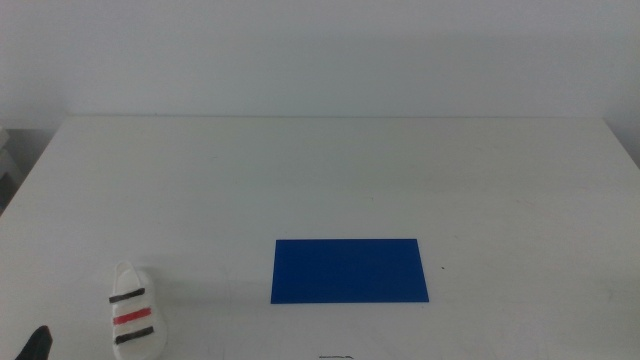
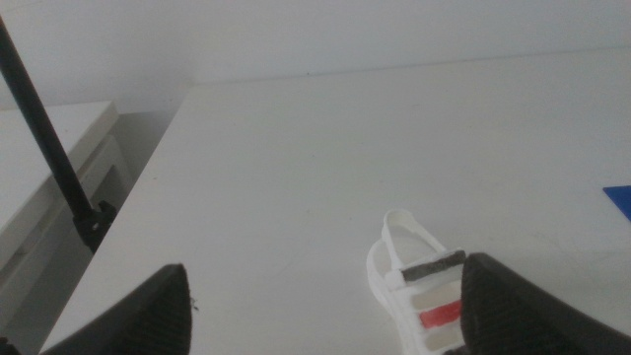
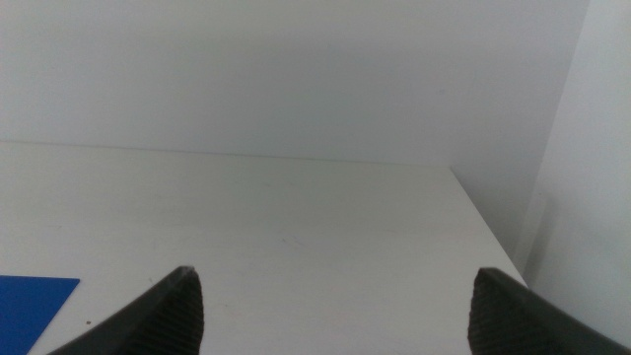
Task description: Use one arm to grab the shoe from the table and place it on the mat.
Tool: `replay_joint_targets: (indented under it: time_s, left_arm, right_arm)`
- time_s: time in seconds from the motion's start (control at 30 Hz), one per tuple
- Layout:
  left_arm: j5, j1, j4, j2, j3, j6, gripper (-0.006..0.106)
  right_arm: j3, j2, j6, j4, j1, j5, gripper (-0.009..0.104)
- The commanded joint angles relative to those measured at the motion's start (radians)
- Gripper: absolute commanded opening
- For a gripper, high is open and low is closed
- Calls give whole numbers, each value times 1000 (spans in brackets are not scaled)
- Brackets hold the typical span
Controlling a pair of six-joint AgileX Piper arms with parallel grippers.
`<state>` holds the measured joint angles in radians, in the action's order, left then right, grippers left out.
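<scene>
Your white shoe [image 1: 132, 322] lies on the table [image 1: 330, 180] at the lower left of the middle view, its three straps facing up, the red one between the two dark ones. The deep-blue mat [image 1: 349, 270] lies flat just below the frame's centre, well apart from the shoe, with bare table between them. Your left gripper [image 2: 325, 316] shows its fingers [image 2: 148, 316] spread wide, holding nothing, well above the table with the shoe partly hidden behind one of them in the left wrist view; only a dark tip [image 1: 38, 342] of it shows at the bottom left corner of the middle view. Your right gripper [image 3: 335, 316] waits out of the middle view, fingers likewise apart and empty, a corner of the mat in its wrist view.
</scene>
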<state>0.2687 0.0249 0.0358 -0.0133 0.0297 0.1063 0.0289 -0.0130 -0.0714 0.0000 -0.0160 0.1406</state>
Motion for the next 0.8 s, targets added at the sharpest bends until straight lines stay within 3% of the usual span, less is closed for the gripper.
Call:
replay_joint_targets:
  time_s: [0.0,0.2,0.47,0.77]
  left_arm:
    - [-75,-3,-5,-20,-4,-7,94]
    - [-15,-13,-8,40,-82,-8,94]
    - [380,-33,-7,384,-494,-16,94]
    - [674,-33,-5,707,-808,-265,94]
  right_arm:
    - [-19,-19,-5,-9,2,-76,94]
    - [-19,-19,-5,-9,2,-76,94]
    - [-19,-19,-5,-9,2,-76,94]
    - [-19,-19,-5,-9,2,-76,94]
